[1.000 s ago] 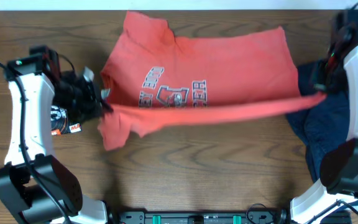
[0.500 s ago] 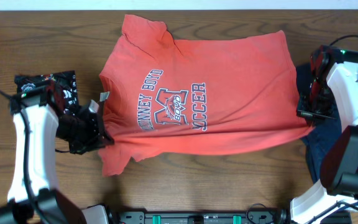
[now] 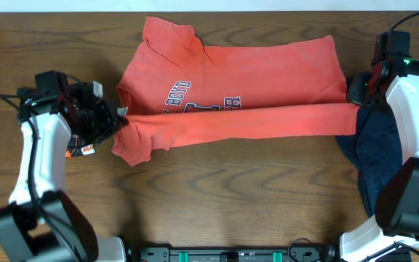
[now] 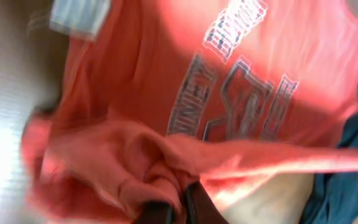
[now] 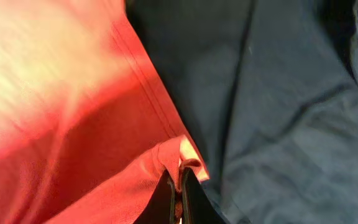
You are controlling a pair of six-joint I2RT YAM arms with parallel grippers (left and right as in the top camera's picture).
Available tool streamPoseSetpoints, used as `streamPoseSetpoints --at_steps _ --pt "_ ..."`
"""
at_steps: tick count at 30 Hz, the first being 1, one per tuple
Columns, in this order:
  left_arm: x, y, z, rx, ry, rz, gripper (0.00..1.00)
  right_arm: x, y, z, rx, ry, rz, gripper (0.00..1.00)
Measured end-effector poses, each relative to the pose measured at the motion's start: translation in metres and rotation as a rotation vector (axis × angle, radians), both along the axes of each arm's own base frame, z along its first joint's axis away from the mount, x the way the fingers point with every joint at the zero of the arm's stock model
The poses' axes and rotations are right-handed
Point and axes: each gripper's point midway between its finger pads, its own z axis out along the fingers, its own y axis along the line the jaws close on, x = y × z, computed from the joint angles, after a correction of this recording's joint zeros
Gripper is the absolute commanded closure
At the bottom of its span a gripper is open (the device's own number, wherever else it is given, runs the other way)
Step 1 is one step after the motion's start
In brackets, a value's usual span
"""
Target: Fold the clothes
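1. shirt [image 3: 231, 73]: red, flat on the tabletop [image 3: 231, 196], centre-top. Near edge is doubled over into a long band across the print, hiding the lower half of the lettering.
2. left pincer [image 4: 178, 200]: clamped on bunched shirt fabric at the band's left end, by the sleeve.
3. right pincer [image 5: 179, 185]: clamped on the hem corner at the band's right end.
4. navy garment [image 3: 380, 149]: crumpled at the right edge, touching the shirt's right end.

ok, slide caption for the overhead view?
Mid-fold: left jaws and right jaws pinch the orange T-shirt at opposite ends, its near edge drawn taut over the print.
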Motion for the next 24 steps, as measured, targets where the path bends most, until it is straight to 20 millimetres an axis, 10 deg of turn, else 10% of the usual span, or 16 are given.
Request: streamPoseSetpoints --at_steps 8,11,13,16,24 --pt "0.045 -0.009 -0.005 -0.136 -0.129 -0.004 0.93 0.034 0.009 0.003 0.046 -0.123 0.065 0.99" --pt "0.051 -0.014 -0.01 -0.154 -0.138 -0.015 0.73 0.045 0.01 -0.006 0.052 -0.139 0.073 0.99" --pt "0.056 -0.018 -0.014 -0.162 -0.146 -0.024 0.46 0.052 0.01 -0.009 0.053 -0.155 0.077 0.84" --pt "0.061 -0.023 -0.016 -0.17 -0.159 -0.036 0.27 0.062 0.01 -0.01 0.049 -0.186 0.088 0.36" --pt "0.03 -0.033 -0.026 -0.22 0.004 -0.031 0.26 0.038 0.014 -0.027 0.071 -0.067 0.089 0.4"
